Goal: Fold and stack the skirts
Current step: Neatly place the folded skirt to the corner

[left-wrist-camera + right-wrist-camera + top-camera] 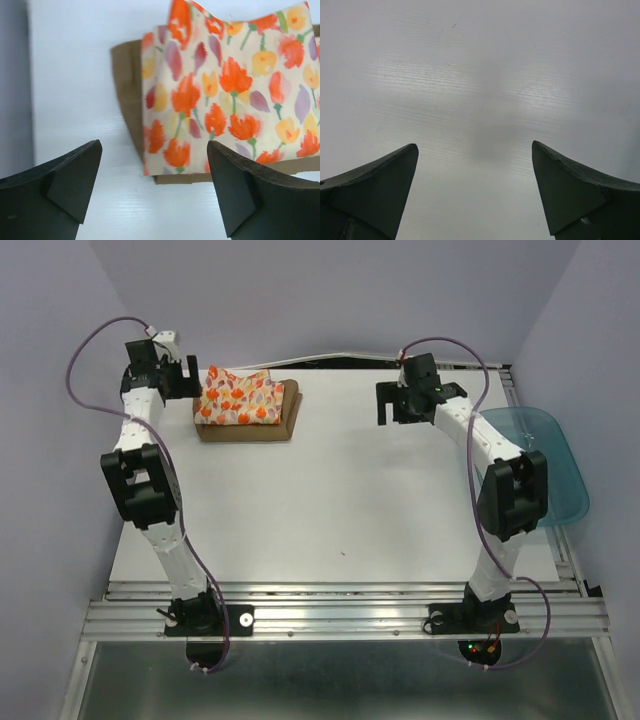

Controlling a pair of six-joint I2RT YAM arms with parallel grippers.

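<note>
Two skirts, both folded, in one stack. The cream floral-print skirt (237,398) lies on top of the tan-brown skirt (288,418), and the tan shows as a narrow border along the print's edges.

Left gripper (154,145): fingers spread wide and empty, with no cloth contact. The stack sits just ahead of the fingertips, offset toward the right-hand finger in the left wrist view. The gap between the fingers frames the stack's near corner and bare table (330,500).

Right gripper (475,146): fingers parted wide, holding nothing. Only white table surface lies below and ahead of them. The stack is well apart, off to one side of these fingers.

Teal tub (550,470): at the table's right edge, well clear of both sets of fingers, no garment visible in it.

Progress, as a judgement: folding and stacking both look done. The print's far edge stands up in a soft wave instead of lying flat, and the top piece is not quite square on the tan one. What may be left is a press or a nudge to tidy it, then backing the arms off.
</note>
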